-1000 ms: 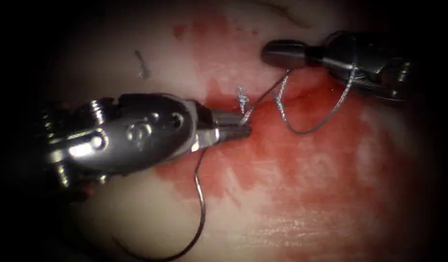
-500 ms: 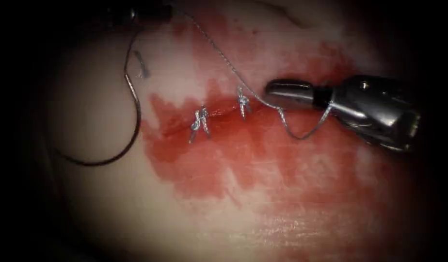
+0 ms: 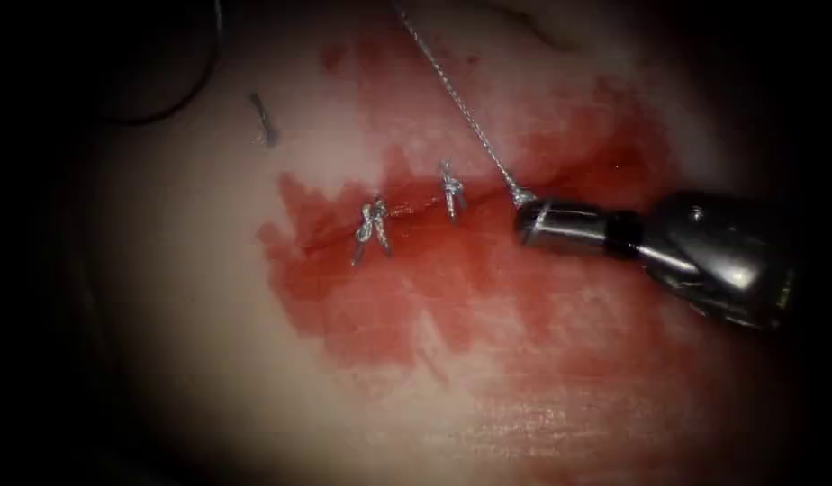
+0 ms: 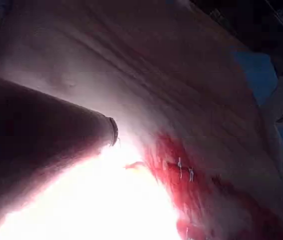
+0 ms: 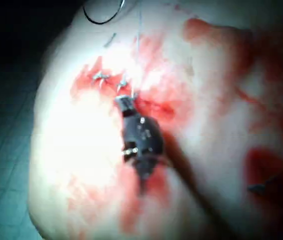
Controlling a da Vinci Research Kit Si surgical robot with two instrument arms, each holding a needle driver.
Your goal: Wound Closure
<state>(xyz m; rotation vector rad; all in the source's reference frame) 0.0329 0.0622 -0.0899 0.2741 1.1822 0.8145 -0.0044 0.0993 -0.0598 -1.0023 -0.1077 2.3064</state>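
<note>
Pinching the taut thread (image 3: 461,103) at its tip, right pincer (image 3: 527,216) right of 2 knots (image 3: 450,187); needle (image 3: 177,94) far upper left, outside the tissue (image 3: 209,360).

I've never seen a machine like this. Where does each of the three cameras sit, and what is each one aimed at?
Endoscope view: above and in front of the red-stained pork-belly tissue, looking down on two knotted silver stitches and the right arm's steel hand, gripping taut grey thread.
Left wrist view: on the left arm, looking along its dark shaft at the tissue.
Right wrist view: behind the right hand.
All three show the stitches.
</note>
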